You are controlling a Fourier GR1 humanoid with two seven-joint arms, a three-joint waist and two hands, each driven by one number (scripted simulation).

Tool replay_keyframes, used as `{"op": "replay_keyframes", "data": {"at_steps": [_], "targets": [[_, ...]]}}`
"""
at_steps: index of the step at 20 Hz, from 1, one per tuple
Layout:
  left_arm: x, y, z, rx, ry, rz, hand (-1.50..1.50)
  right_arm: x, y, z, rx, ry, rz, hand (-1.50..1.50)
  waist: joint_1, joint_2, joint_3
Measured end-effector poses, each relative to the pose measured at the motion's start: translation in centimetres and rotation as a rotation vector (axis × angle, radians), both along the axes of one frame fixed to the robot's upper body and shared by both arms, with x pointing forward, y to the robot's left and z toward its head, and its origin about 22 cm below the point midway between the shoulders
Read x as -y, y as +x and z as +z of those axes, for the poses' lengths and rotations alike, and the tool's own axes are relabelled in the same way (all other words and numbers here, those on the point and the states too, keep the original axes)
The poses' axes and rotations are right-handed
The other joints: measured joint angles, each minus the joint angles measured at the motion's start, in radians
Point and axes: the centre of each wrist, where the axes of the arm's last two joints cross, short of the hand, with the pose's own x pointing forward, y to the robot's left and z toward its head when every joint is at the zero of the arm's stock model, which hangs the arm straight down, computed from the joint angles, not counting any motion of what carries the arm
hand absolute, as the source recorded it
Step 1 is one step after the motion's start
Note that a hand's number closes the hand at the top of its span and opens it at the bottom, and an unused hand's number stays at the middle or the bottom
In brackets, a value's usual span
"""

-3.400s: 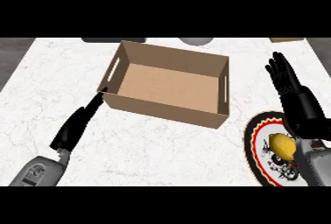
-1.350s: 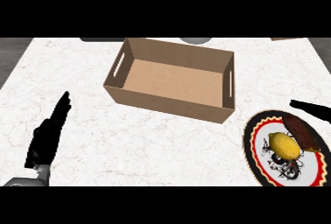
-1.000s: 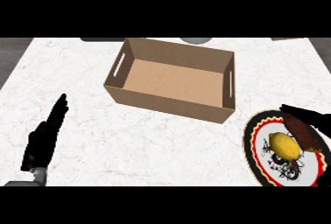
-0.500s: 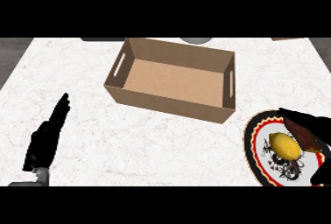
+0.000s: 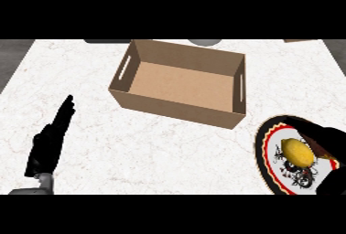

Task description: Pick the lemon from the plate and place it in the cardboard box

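The yellow lemon [image 5: 297, 152] lies on a white plate with a red and black rim [image 5: 266, 137] at the counter's right front. My right hand [image 5: 330, 138] comes in from the right edge and lies over the plate's right side. Its fingers stretch along the lemon's far side, touching or nearly touching it, not closed round it. The open cardboard box [image 5: 180, 85] stands empty behind the plate, at the middle of the counter. My left hand [image 5: 49, 141] rests open at the front left, fingers straight and pointing away, well clear of box and plate.
White marble counter [image 5: 135, 146] stretches between the left hand and the plate. A dark object [image 5: 108, 41], a grey round one [image 5: 205, 42] and a brown corner [image 5: 300, 40] show along the back edge.
My right hand has come down from beside the box to the plate and is still closing in on the lemon's right side. The left hand lowered earlier and now stays still.
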Motion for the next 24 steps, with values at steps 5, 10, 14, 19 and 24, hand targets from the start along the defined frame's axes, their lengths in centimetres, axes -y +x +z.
{"op": "replay_keyframes", "data": {"at_steps": [5, 10, 14, 19, 24], "targets": [[0.2, 0.1, -0.5, -0.001, 0.002, 0.003, 0.00, -0.4, 0.3, -0.8, -0.003, 0.008, -0.002, -1.50, 0.001, 0.000, 0.000], [-0.4, -0.1, -0.5, -0.001, 0.003, 0.000, 0.00, 0.1, 0.8, -1.6, -0.008, 0.009, -0.010, -1.50, 0.001, 0.000, 0.000], [-0.2, -0.7, -0.7, -0.004, 0.001, 0.000, 0.00, 0.2, 1.4, -1.9, -0.010, -0.001, -0.011, -1.50, 0.002, 0.000, 0.000], [-0.5, -0.4, -0.7, 0.005, 0.005, 0.001, 0.00, 0.4, 1.2, -2.9, -0.027, -0.016, 0.010, 1.50, 0.002, 0.000, -0.001], [-0.9, -0.9, -1.2, -0.001, 0.002, 0.000, 0.00, -0.2, 1.1, -3.8, -0.003, 0.000, 0.022, 1.50, 0.002, -0.001, -0.002]]}}
